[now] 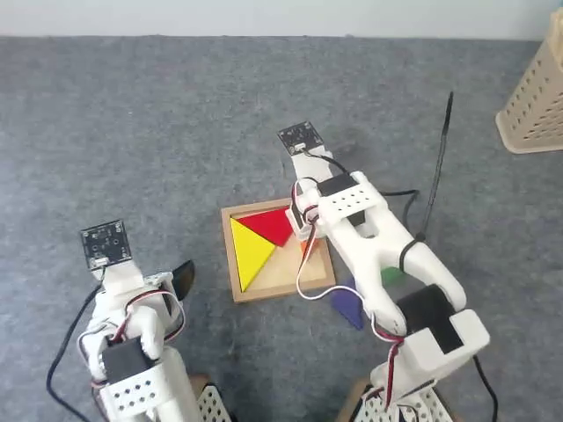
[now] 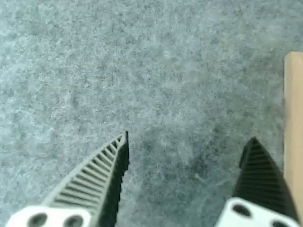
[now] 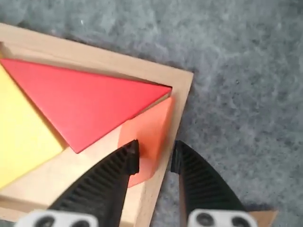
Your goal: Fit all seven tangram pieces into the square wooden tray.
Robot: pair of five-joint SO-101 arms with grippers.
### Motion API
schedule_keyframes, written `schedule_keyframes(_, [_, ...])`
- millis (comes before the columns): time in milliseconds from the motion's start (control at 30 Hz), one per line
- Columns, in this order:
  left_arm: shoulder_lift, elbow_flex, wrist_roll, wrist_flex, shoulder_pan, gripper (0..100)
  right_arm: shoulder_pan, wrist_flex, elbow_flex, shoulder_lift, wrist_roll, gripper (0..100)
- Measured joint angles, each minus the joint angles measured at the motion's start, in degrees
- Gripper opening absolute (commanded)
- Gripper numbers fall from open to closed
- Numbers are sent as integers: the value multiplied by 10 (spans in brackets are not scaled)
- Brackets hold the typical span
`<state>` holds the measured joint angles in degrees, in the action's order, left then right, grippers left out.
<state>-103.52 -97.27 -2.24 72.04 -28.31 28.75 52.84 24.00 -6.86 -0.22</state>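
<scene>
The square wooden tray (image 1: 237, 290) lies mid-table and holds a yellow triangle (image 1: 249, 251) and a red triangle (image 1: 268, 224). My right gripper (image 3: 155, 153) hangs over the tray's right rim (image 3: 179, 101), open beside an orange piece (image 3: 147, 132) that sits tilted beside the red triangle (image 3: 80, 106) and the yellow triangle (image 3: 21, 137). A blue piece (image 1: 347, 305) and a green piece (image 1: 391, 275) lie on the carpet right of the tray, partly hidden by the right arm. My left gripper (image 2: 187, 156) stands open over bare carpet, left of the tray's edge (image 2: 293, 109).
A beige perforated basket (image 1: 537, 97) stands at the far right back. A black cable (image 1: 437, 167) runs up from the right arm. Grey carpet covers the table all around the tray.
</scene>
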Motion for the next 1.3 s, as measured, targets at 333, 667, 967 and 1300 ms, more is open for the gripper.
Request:
schedule_keyframes(333, [0,0,0,0,0,354,1,-4,-1,-7,0,117])
schedule_keyframes(667, [0,0,0,0,0,354,25,-4,-20,-34,4,117])
schedule_keyframes(967, [0,0,0,0,0,354,35,14,-17,12,4,117])
schedule_keyframes(1300, [0,0,0,0,0,354,43,1,0,9,4,113])
